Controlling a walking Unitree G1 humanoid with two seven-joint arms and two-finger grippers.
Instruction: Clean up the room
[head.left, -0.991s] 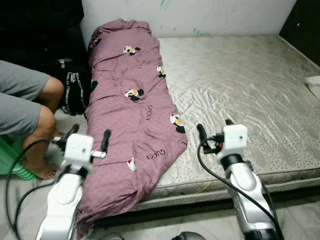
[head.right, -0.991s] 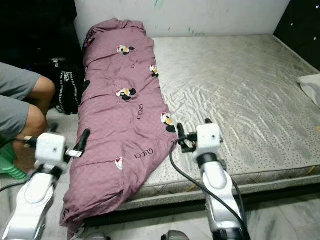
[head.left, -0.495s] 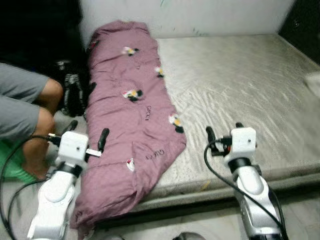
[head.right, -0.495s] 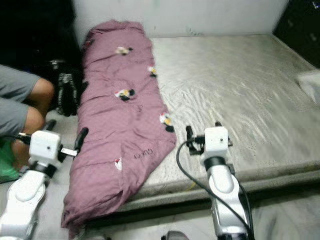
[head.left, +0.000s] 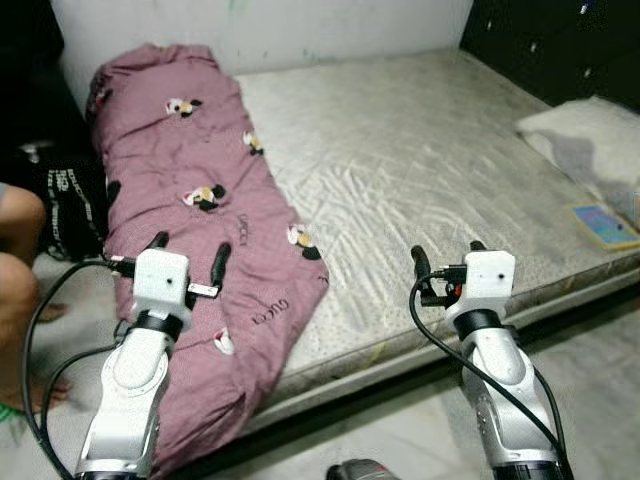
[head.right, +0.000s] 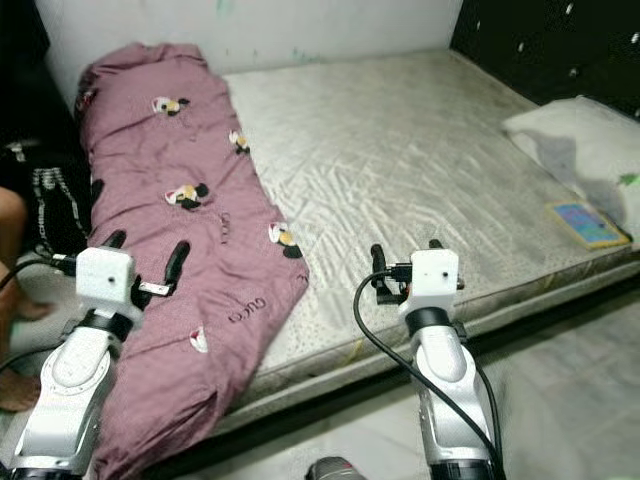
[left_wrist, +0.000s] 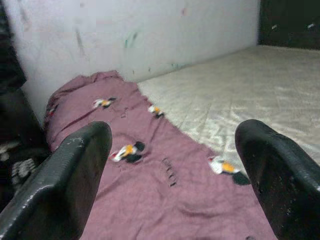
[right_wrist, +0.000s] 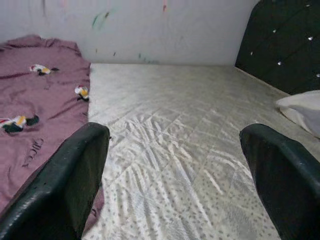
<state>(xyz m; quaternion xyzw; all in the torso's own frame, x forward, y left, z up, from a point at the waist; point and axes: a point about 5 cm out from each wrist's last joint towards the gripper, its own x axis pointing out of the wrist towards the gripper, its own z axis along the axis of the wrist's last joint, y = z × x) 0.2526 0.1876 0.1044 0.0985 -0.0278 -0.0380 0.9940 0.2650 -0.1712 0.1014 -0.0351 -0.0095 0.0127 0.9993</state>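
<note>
Along the mattress's (head.left: 420, 170) left side lies the folded purple quilt (head.left: 200, 240). Left hand (head.left: 187, 262) hovers above the quilt, right hand (head.left: 446, 262) above the mattress's near edge, both spread wide, holding nothing.

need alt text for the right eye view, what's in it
A purple quilt with cartoon prints lies along the left side of a bare grey mattress, its near end hanging over the edge. The left gripper and right gripper are raised and open in front, with a pillow at far right.
</note>
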